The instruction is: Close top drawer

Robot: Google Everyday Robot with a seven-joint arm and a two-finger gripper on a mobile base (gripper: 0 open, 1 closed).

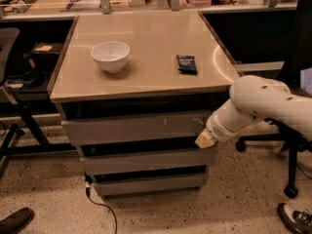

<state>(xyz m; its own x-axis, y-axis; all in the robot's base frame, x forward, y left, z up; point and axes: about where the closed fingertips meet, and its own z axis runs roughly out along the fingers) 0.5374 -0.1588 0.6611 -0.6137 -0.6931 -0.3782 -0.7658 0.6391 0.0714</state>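
Note:
The top drawer [131, 127] is a wide grey front just under the tabletop [146, 77], with pale scratches right of centre. It stands slightly forward of the two grey drawer fronts below. My gripper [204, 139] is at the lower right corner of this front, on the end of the white arm [258, 106] that comes in from the right. Its yellowish tip touches or nearly touches the drawer front.
A white bowl [110, 56] and a dark packet [186, 64] lie on the tabletop. The middle drawer [146, 160] and bottom drawer [151, 183] are below. A cable [100, 204] trails on the floor. An office chair base [287, 169] stands at right, a shoe [17, 221] at bottom left.

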